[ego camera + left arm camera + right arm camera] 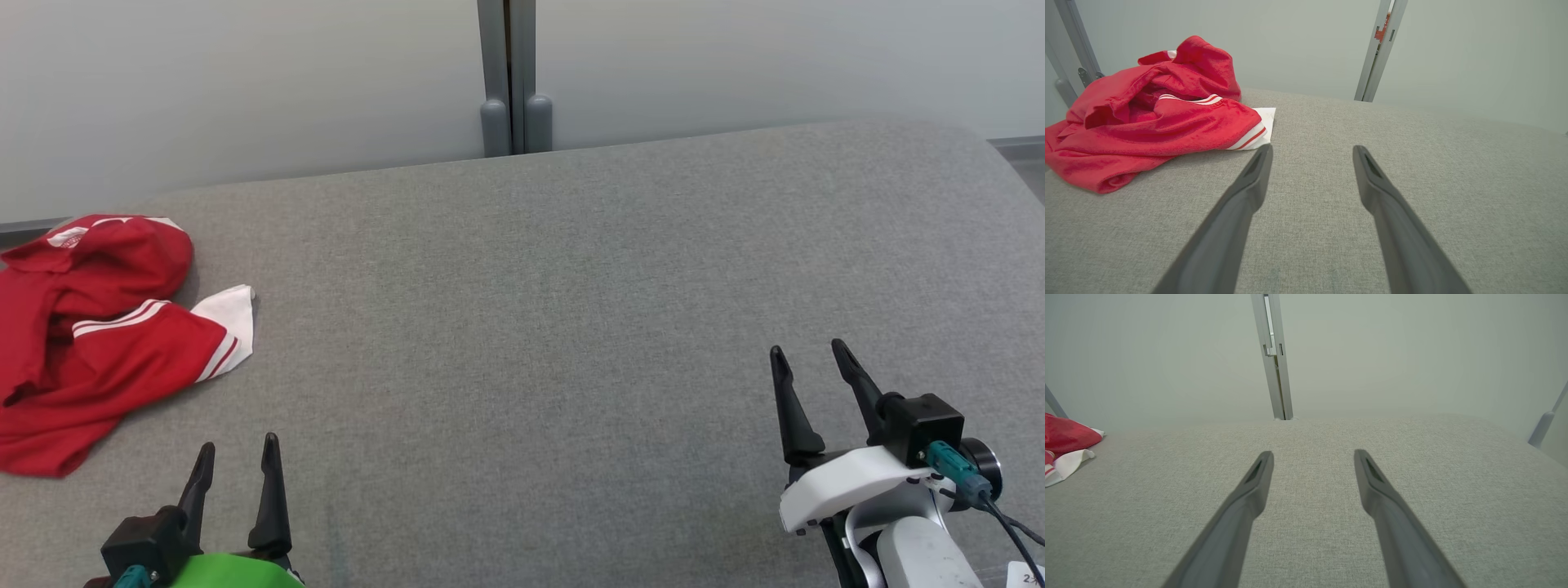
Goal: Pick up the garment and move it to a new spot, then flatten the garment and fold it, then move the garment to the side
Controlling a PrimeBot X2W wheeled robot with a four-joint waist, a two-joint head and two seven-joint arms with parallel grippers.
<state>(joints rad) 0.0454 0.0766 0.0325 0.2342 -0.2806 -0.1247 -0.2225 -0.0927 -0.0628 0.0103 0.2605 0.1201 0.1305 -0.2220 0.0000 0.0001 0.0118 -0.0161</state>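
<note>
The garment is a red shirt with white stripes and white trim, lying crumpled at the far left of the grey padded table. In the left wrist view the garment sits ahead and to the left of my fingers. My left gripper hovers open near the front edge, just below and right of the shirt, with nothing between its fingers. My right gripper stands open at the lower right, far from the cloth. A red and white edge of the garment shows at the left of the right wrist view.
A pale wall with a grey vertical post runs behind the table. The table's rounded back corners fall away at left and right. A wide stretch of grey surface lies between the two grippers.
</note>
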